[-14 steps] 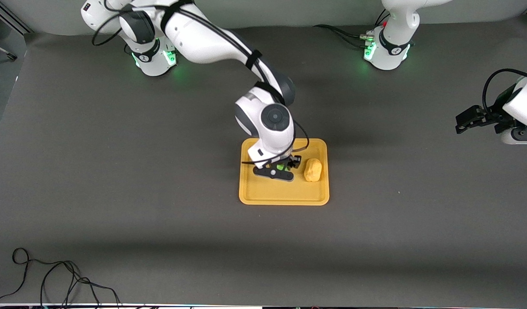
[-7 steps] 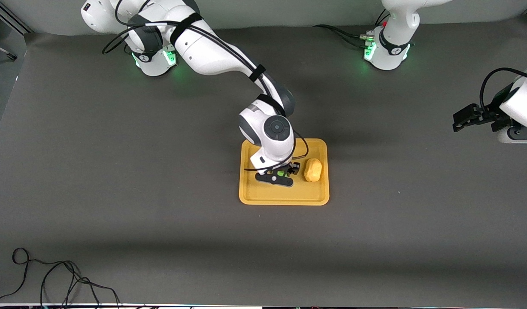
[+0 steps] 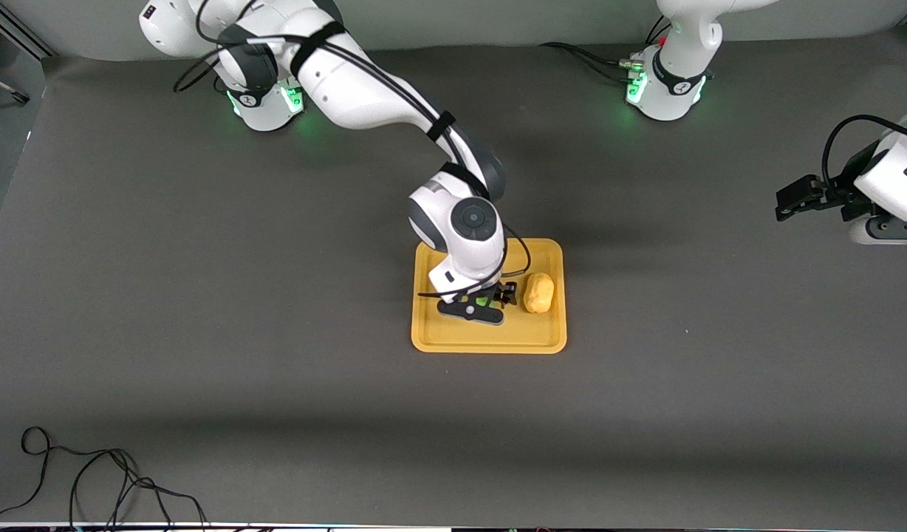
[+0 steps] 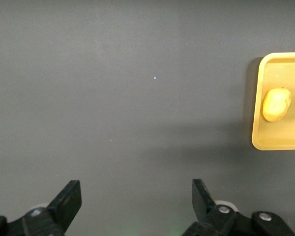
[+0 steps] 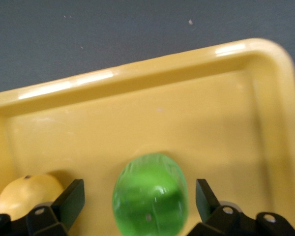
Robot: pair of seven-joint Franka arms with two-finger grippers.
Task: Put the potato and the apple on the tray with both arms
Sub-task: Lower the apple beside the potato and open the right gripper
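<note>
Potato (image 3: 538, 292) on tray (image 3: 489, 339), long axis toward bases; both grippers' fingers wide.

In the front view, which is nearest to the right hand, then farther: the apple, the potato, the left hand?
1. The apple: between the right hand's open fingers, on the tray.
2. The potato: beside it, on the tray.
3. The left hand: toward the left arm's end of the table.

The right claw (image 3: 486, 302) and potato (image 3: 538, 292) crowd the tray (image 3: 490, 339); surrounding table lies open.
</note>
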